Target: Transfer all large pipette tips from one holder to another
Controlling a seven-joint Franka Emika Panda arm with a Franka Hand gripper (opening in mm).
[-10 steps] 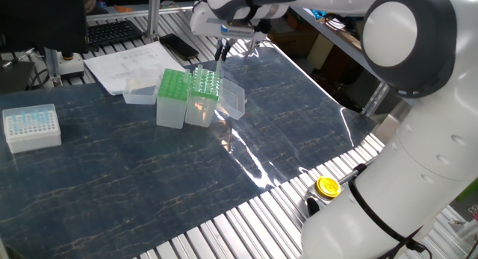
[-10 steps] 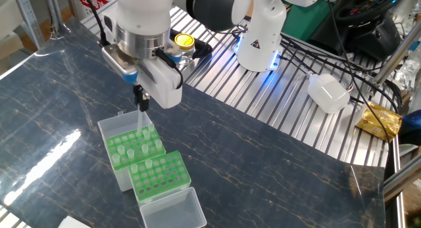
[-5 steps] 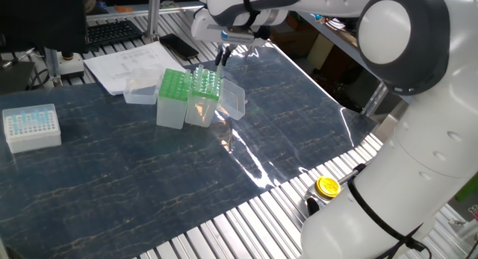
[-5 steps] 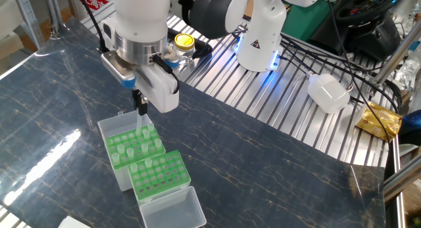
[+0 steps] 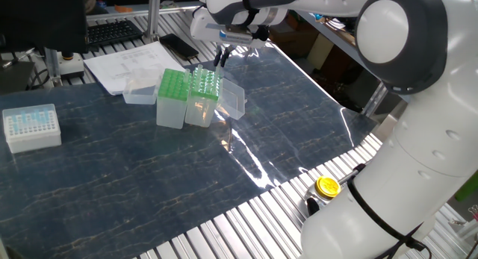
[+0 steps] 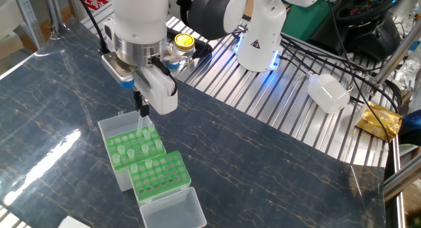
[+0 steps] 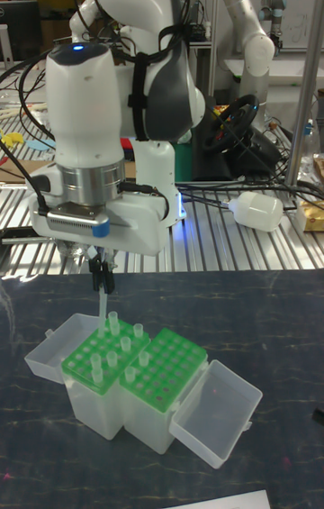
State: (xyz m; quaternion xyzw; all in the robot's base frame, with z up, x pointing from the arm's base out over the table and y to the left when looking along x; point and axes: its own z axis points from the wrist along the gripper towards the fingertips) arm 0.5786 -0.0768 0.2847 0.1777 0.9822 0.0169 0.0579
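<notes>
Gripper hangs above the two green racks, fingers clamped on one large tip held upright, its point in a hole of the left rack. Two racks side by side on the mat, each with a clear lid hinged open. Left rack holds several tips, right rack a few; exact counts unreadable. One white box sits well apart.

Clear-whitish large pipette tips upright in two adjoining green racks, one tip pinched with its point in a hole.
</notes>
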